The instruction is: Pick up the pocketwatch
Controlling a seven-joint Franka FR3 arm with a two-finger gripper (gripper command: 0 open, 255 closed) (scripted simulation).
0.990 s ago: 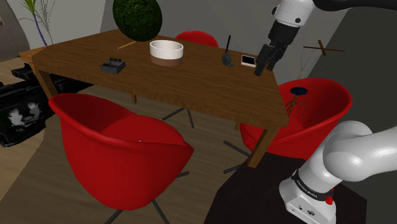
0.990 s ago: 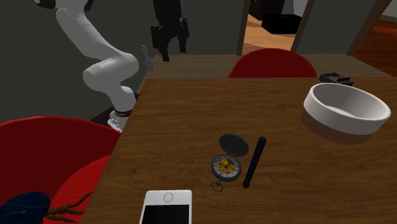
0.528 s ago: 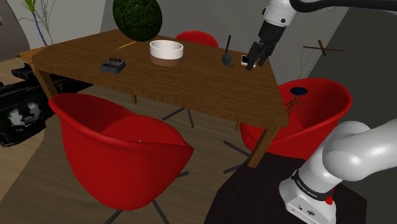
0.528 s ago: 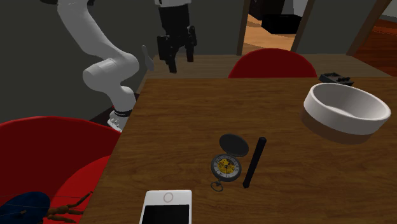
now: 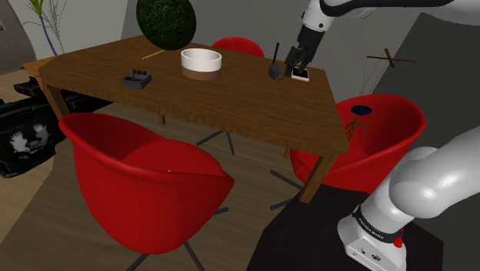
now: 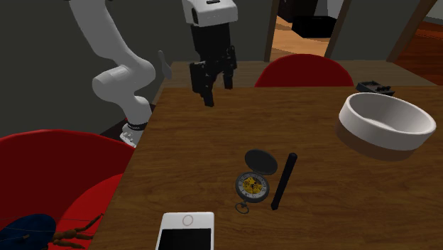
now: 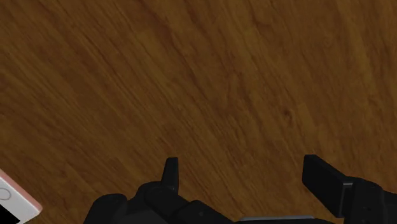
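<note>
Pocketwatch [image 6: 252,185], round, dark-cased, gold-faced and with its lid open, lies flat on the brown wooden table [image 6: 206,153], just beside a slim black stick [image 6: 282,182] and near a white smartphone [image 6: 186,231]. The black two-finger gripper [image 6: 219,89] hovers over bare wood well apart from it, fingers spread and empty.

Over at the shoulder view's upper right, the gripper [image 5: 295,69] is covering part of the white phone [image 5: 302,75], and the pocketwatch [image 5: 273,72] just beside it is showing as a dark speck, too small to read. In the second exterior view the bottom edge is cutting the phone short, the top edge is slicing through the arm [image 6: 99,42], and the red chair [image 6: 57,163] is running out at the lower left corner. From the wrist, the phone is peeking in as one corner, well aside of the fingers [image 7: 324,181].
</note>
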